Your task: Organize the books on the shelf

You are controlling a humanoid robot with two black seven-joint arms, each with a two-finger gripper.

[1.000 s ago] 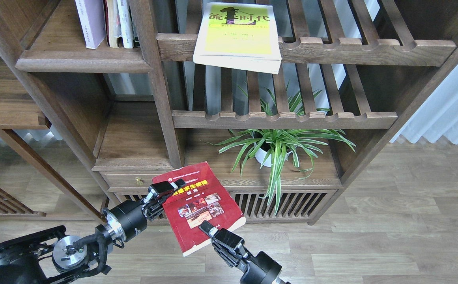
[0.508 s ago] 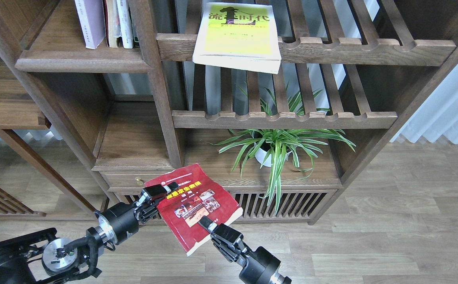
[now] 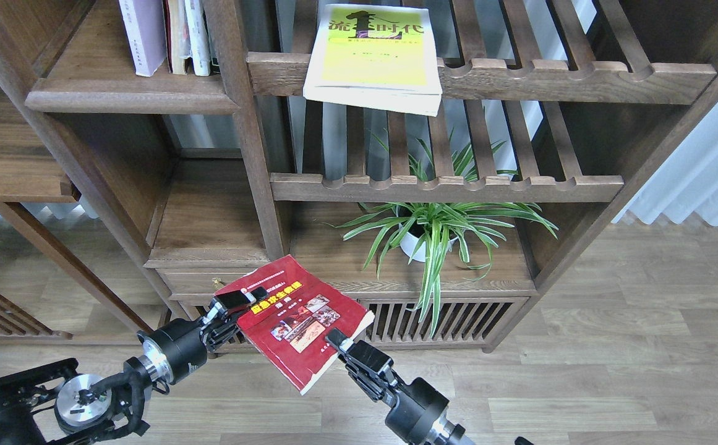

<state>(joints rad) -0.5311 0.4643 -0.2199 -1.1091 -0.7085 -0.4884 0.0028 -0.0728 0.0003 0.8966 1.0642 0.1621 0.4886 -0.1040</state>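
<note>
Our left gripper is clamped on the dark red book at its left edge; our right gripper pinches its lower right edge. We hold it tilted in the air, low before the cabinet, below the solid shelf at upper left. A thin paperback pulled two ways could bend or slip free.

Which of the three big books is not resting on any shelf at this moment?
The dark red book: both grippers hold it in the air. The lavender book stands on the solid shelf; the yellow-green book lies on a slatted rack.
</note>
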